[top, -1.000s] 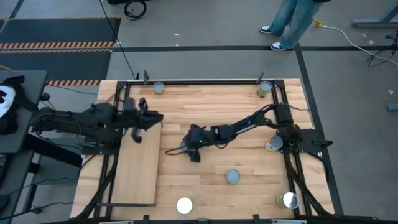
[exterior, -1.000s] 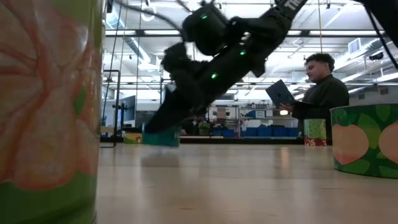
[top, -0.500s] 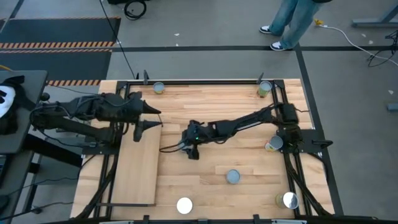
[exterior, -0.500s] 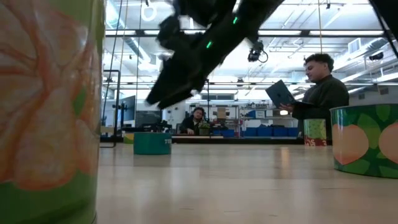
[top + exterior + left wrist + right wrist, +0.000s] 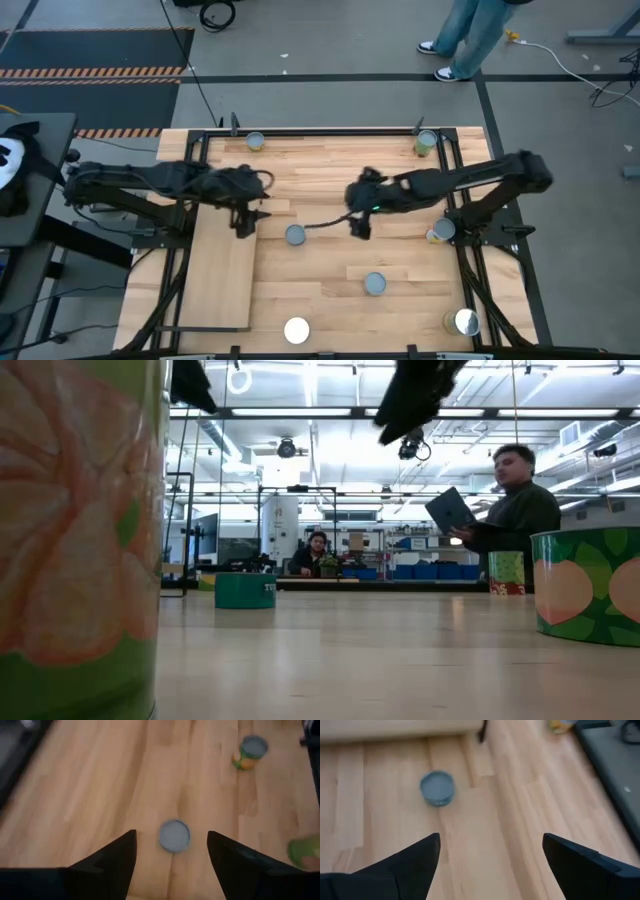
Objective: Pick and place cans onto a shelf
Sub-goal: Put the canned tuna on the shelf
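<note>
Right gripper (image 5: 360, 226) pulled back, small blue can (image 5: 295, 235) left on table, left gripper (image 5: 246, 224) beside shelf (image 5: 220, 275), both open, empty.

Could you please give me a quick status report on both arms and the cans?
Left end effector open beside the shelf, empty. Right end effector open, empty. Small blue can on the table between them. Shelf bare; nothing blocking.
</note>
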Action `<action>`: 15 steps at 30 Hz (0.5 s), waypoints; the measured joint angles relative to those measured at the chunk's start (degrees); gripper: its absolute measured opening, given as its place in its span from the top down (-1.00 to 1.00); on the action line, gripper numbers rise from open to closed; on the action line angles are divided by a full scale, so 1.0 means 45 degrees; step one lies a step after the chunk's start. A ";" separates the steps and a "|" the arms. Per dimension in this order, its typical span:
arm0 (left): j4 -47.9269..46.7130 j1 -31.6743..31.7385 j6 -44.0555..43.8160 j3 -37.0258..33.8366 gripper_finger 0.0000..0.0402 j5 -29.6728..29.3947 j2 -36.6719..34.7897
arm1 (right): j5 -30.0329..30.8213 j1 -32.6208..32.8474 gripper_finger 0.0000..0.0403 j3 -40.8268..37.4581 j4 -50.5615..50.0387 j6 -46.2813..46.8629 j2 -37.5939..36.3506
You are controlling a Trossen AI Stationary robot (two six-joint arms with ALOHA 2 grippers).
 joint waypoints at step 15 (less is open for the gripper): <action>0.0909 -0.0380 0.0543 -0.0005 -0.76 0.0539 0.4845 | 0.0303 -0.0063 -0.80 -0.1017 -0.1092 -0.0215 -0.2536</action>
